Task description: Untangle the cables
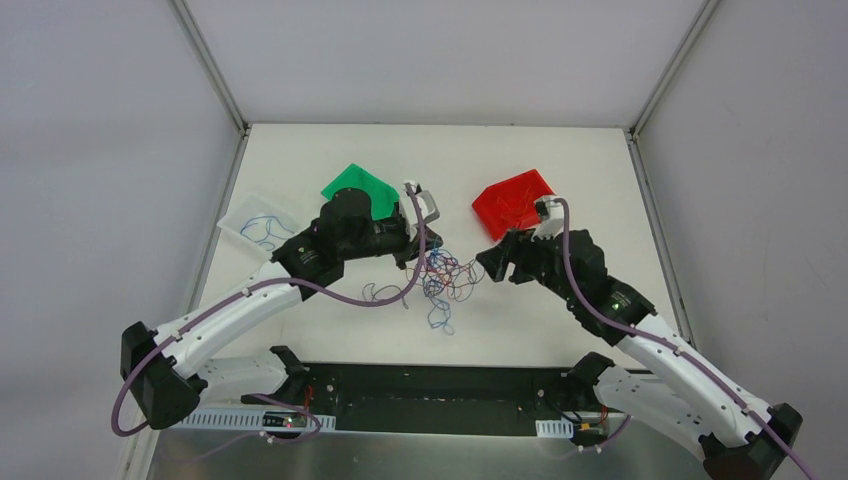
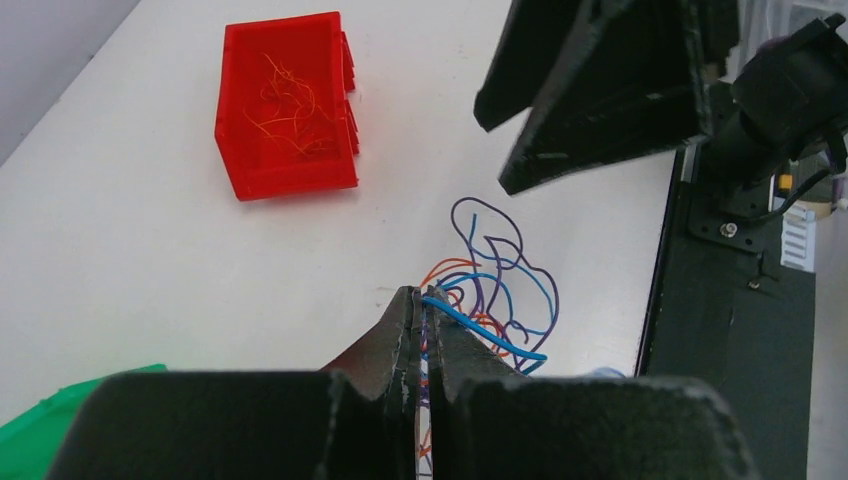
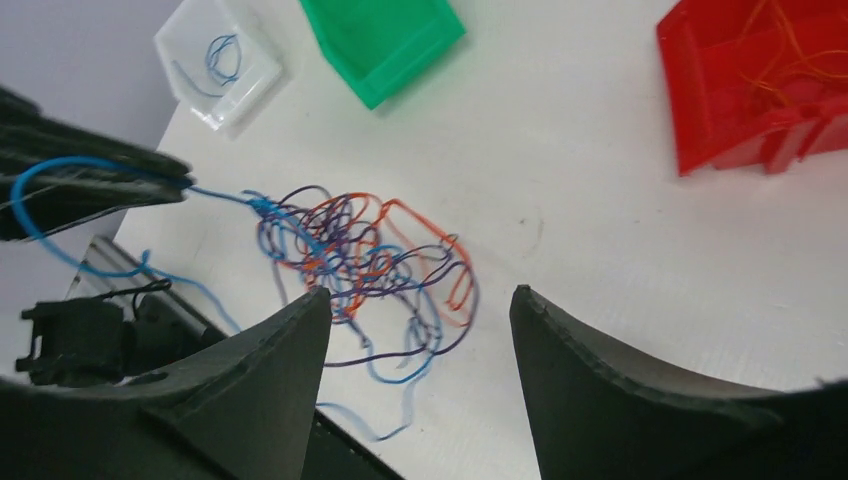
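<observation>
The tabletop (image 1: 330, 150) is plain white and matte, closed in on the left, right and far sides by pale grey walls (image 1: 100, 150). Metal frame posts (image 1: 210, 65) run up from its two far corners. A black plate (image 1: 440, 395) lies along the near edge, between the arm bases.

The cables (image 1: 445, 275) hang from the left claw as a loose tangle of red, blue and dark purple strands over the near middle of the tabletop, between the two claws, with a few loops trailing towards the near edge.

The left claw (image 2: 422, 300) is pinched together on a blue strand of the cables. In the right wrist view that strand runs in a straight line from the claw's tip to the tangle.

The right claw (image 3: 420, 310) stands wide apart with nothing between its fingers. It sits at the right side of the tangle; its tips do not touch the surface.

A green bin (image 1: 358, 185) sits far left of the tangle, partly behind the left arm. A red bin (image 1: 512, 200) sits far right and holds thin orange and yellow strands. A clear tray (image 1: 258, 222) rests near the left edge with a few blue strands curled inside
</observation>
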Motion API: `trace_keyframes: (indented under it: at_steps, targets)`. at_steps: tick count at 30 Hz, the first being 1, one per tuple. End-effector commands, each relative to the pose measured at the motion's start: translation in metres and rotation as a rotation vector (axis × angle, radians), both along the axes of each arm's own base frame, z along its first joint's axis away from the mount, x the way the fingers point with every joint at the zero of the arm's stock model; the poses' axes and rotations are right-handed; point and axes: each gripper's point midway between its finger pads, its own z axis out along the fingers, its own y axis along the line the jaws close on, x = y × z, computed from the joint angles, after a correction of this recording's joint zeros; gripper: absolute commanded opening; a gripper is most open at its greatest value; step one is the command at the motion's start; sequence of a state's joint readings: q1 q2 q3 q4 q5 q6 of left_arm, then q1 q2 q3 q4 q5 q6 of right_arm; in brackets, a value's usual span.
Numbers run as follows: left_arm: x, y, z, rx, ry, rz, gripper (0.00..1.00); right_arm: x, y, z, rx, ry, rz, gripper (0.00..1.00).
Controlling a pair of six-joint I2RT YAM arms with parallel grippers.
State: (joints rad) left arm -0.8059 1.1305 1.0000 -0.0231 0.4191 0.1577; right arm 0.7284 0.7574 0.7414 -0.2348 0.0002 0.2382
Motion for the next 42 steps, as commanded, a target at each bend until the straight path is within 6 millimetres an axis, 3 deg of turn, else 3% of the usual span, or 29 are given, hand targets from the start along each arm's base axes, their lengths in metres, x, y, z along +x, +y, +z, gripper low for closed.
trace_keyframes:
  at_steps: [1, 5, 14, 19, 25, 35, 42]
  targets:
    - [-0.019, 0.004, 0.014, -0.031, -0.134, -0.103, 0.0, 0.03, -0.025, 0.016, 0.047, -0.111, -0.216, 0.69]
    - [-0.038, 0.009, 0.008, -0.033, -0.173, -0.183, 0.0, 0.034, -0.025, 0.001, 0.013, -0.135, -0.21, 0.68]
    - [-0.07, 0.015, -0.001, -0.026, -0.157, -0.328, 0.0, 0.008, 0.025, -0.025, -0.001, -0.196, 0.17, 0.78]
    - [-0.084, 0.016, -0.008, -0.023, -0.193, -0.414, 0.0, 0.005, 0.034, -0.038, -0.024, -0.19, 0.233, 0.78]
    - [-0.087, 0.019, -0.008, -0.024, -0.175, -0.41, 0.0, 0.002, 0.039, -0.049, -0.042, -0.223, 0.284, 0.75]
    - [-0.102, 0.022, -0.004, -0.048, -0.166, -0.463, 0.0, -0.001, 0.051, -0.057, -0.028, -0.22, 0.333, 0.74]
    - [-0.1, 0.018, -0.005, -0.046, -0.146, -0.478, 0.0, -0.029, 0.078, -0.044, 0.065, -0.221, 0.531, 0.68]
